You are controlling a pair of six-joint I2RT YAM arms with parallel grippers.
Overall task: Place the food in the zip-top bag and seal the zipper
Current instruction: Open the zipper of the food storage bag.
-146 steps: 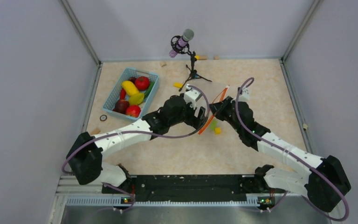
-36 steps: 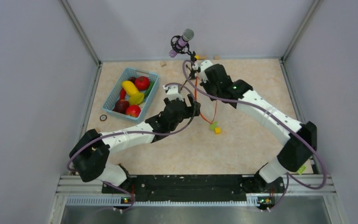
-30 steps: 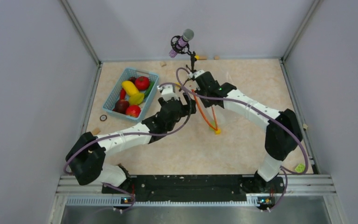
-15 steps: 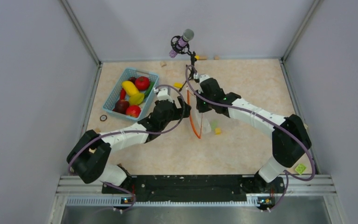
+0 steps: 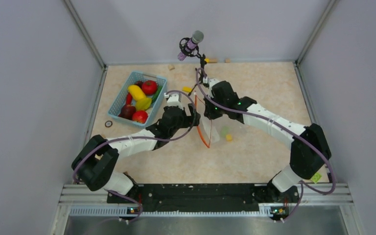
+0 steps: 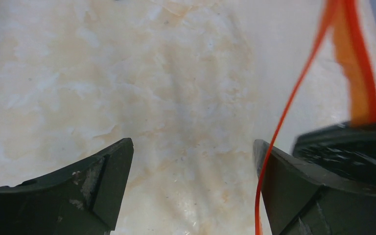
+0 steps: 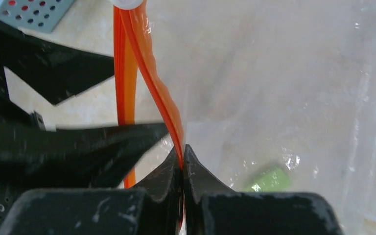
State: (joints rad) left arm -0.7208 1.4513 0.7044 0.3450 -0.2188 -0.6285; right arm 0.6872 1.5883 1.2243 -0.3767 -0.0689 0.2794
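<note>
Zipper (image 7: 147, 68) is pinched by right tool (image 7: 182, 154), bag (image 5: 218, 129) hung over mid tabletop (image 5: 200, 166). Left tool (image 6: 192, 149) is spread beside it; free lip should be gripped squarely so the mouth is opened. Food (image 5: 142, 100) is seen in basket (image 5: 122, 92).

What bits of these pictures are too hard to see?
- Top view: the bag is clear; its edges fade into the table.
- Left wrist view: the zipper is blurry, cut off at the top.
- Right wrist view: the corner cuts off the basket; plastic blurs the green block.
</note>
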